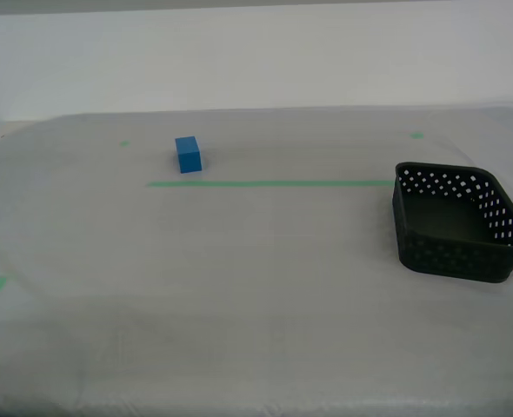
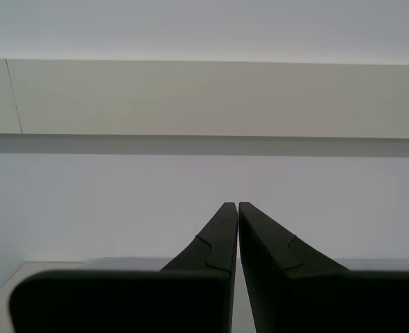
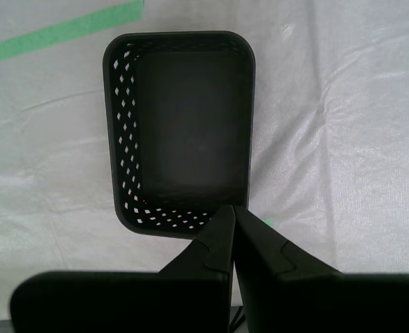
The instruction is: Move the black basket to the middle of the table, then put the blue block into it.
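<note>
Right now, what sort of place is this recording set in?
Probably a lab or test workspace: a cloth-covered table marked with a green tape line, holding only a black basket and a blue block, with bare white walls behind.

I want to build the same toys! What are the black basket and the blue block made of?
The black basket looks like molded plastic: matte, thin walls punched with rows of small holes. The blue block is solid, plain and evenly coloured; plastic, foam or painted wood, I can't tell which.
</note>
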